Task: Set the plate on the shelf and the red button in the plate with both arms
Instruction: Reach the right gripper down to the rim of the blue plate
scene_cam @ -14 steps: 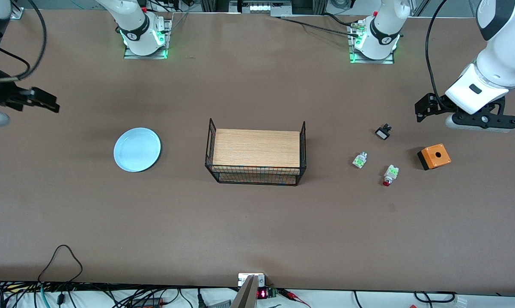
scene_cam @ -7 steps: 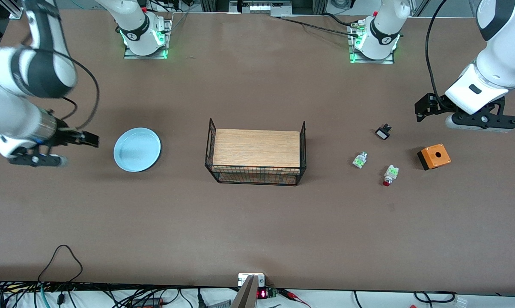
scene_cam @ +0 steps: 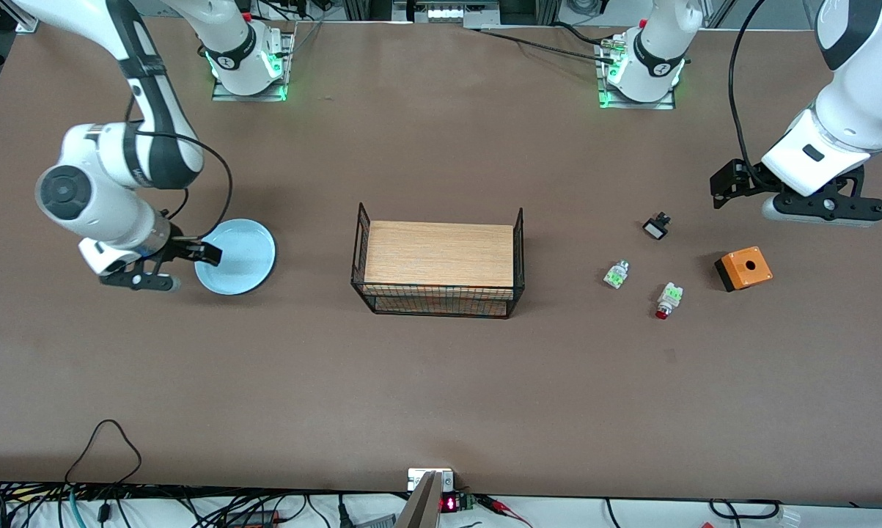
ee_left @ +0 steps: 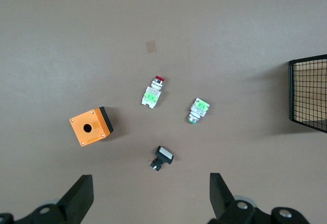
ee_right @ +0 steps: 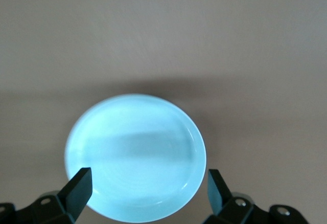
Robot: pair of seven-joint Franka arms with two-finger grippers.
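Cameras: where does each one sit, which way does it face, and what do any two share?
Front view: high across the table, facing both bases; sees plate, rack, red button.
Left wrist view: looks down past the open left gripper at the red button and orange box; front view shares these.
Right wrist view: looks down past the open right gripper at the plate.

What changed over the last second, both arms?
The right gripper swung in from the table's edge at the right arm's end and is now moving down open toward the plate, nothing gripped yet. The left gripper waited open, unmoved, over bare table beside the orange box. The plate, wire rack, red button and the other parts stayed put.
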